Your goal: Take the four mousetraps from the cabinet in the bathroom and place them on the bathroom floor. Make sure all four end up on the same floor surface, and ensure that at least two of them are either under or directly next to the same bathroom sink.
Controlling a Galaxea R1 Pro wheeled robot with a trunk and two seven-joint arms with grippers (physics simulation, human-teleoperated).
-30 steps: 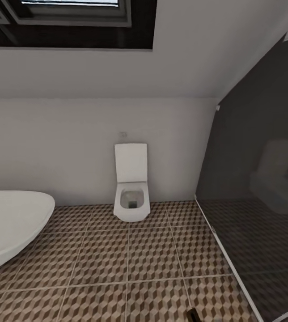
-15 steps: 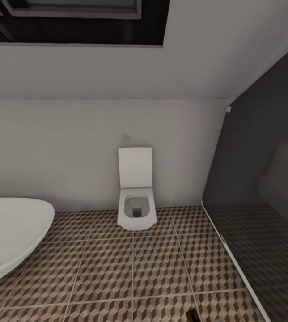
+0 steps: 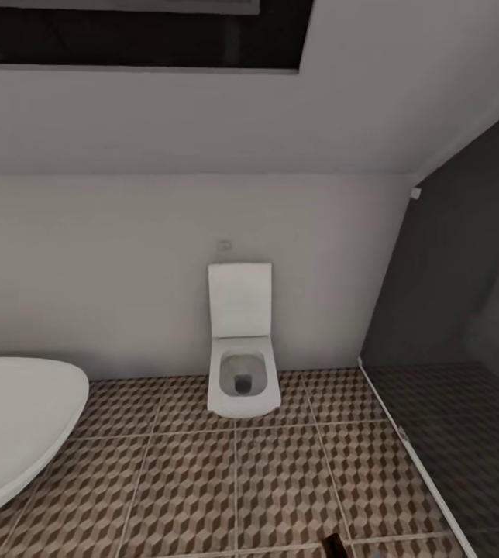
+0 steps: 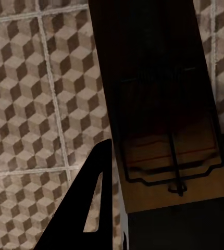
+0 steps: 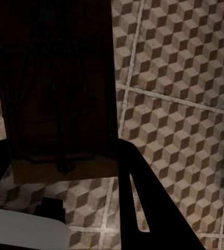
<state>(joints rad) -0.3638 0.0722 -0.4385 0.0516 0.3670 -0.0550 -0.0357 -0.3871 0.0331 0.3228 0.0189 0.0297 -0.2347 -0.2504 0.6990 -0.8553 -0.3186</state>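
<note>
Head camera has shifted; toilet sits lower in view. Left pincer grips a mousetrap above the bathroom floor; right pincer grips another mousetrap.

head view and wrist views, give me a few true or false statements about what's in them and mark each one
1. The toilet stands against the back wall with its lid raised. True.
2. The left gripper carries nothing. False: a mousetrap sits between its fingers, above the tiled bathroom floor.
3. The right gripper holds a mousetrap. True.
4. The bathtub is at the right of the head view. False: it is at the lower left; a dark glass panel is at the right.
5. The floor is plain white tile. False: it has a brown and cream cube pattern.
</note>
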